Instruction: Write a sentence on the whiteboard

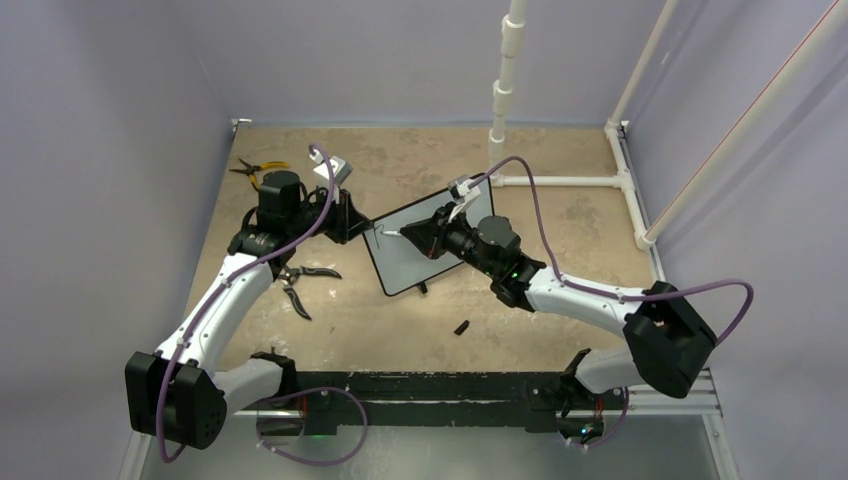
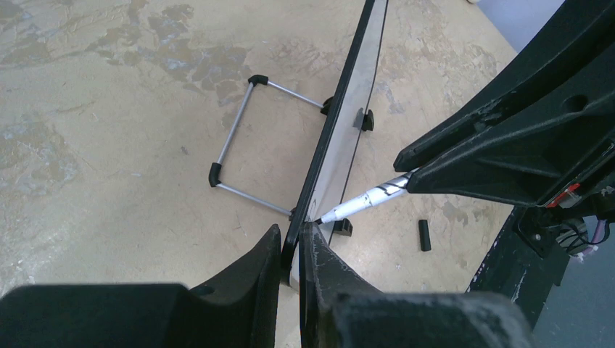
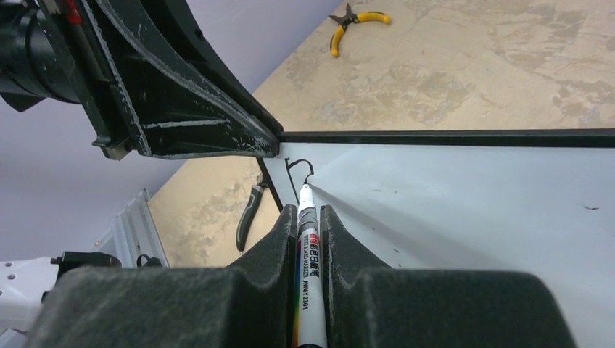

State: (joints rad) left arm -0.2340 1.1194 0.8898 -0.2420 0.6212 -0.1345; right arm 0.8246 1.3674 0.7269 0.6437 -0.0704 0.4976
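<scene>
The whiteboard [image 1: 430,250] stands tilted at the table's middle; it is white with a thin black frame. My left gripper [image 1: 352,222] is shut on its left frame edge, and in the left wrist view [image 2: 291,230] the jaws pinch the black frame [image 2: 341,123]. My right gripper [image 1: 418,236] is shut on a white marker [image 3: 308,246], whose tip [image 3: 304,190] touches the board [image 3: 471,210] near its upper left corner. Of the sentence, only a straight black downstroke with a curved stroke from its top shows there. The marker also shows in the left wrist view [image 2: 362,204].
Yellow pliers [image 1: 258,168] lie at the back left and black pliers [image 1: 300,285] lie beside the left arm. The black marker cap [image 1: 462,327] lies in front of the board. A wire stand [image 2: 239,145] props the board from behind. A white pipe frame [image 1: 560,182] stands at the back right.
</scene>
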